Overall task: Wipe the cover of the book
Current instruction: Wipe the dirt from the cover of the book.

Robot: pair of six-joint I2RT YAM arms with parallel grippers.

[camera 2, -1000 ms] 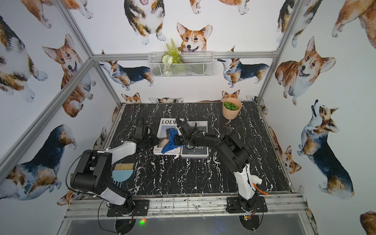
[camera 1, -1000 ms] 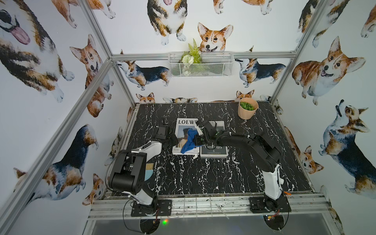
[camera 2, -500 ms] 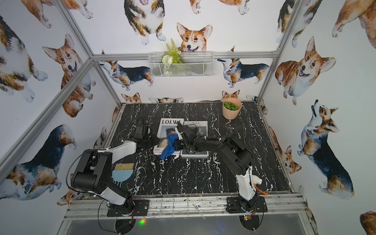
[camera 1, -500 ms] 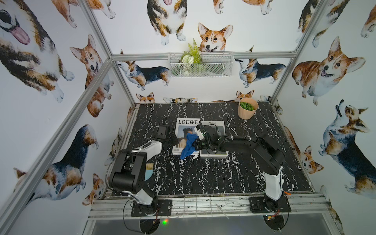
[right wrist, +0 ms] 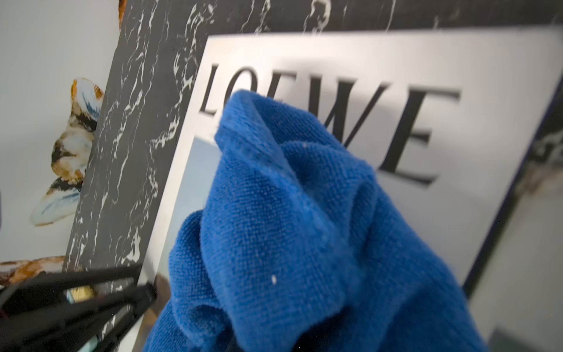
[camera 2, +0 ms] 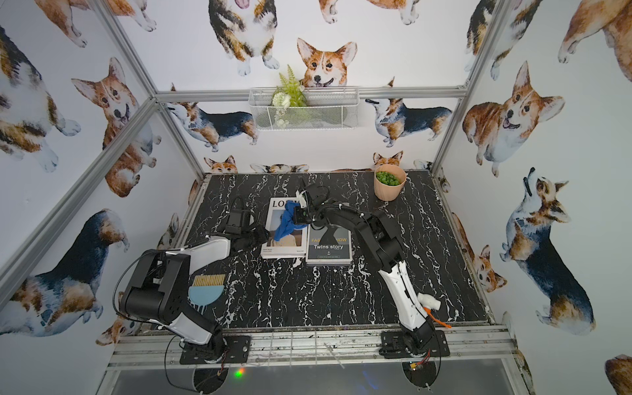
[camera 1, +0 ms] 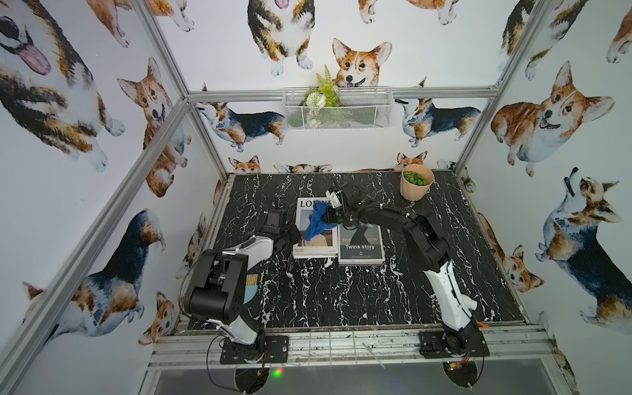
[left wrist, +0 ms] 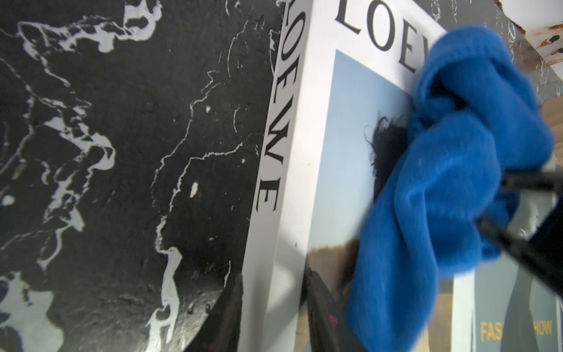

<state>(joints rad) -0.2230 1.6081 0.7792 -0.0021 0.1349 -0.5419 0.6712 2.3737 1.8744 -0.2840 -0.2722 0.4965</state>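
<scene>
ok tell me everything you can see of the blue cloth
The blue cloth is bright blue with a fine looped weave like microfibre, plain in the right wrist view, and carries a few pale lint specks. It is bunched and twisted into soft folds, not spread flat. The right gripper pinches its upper end, and the rest trails down over the cover of the white book, hiding part of the title and of the photo. Its lower end seems to rest on the cover.
</scene>
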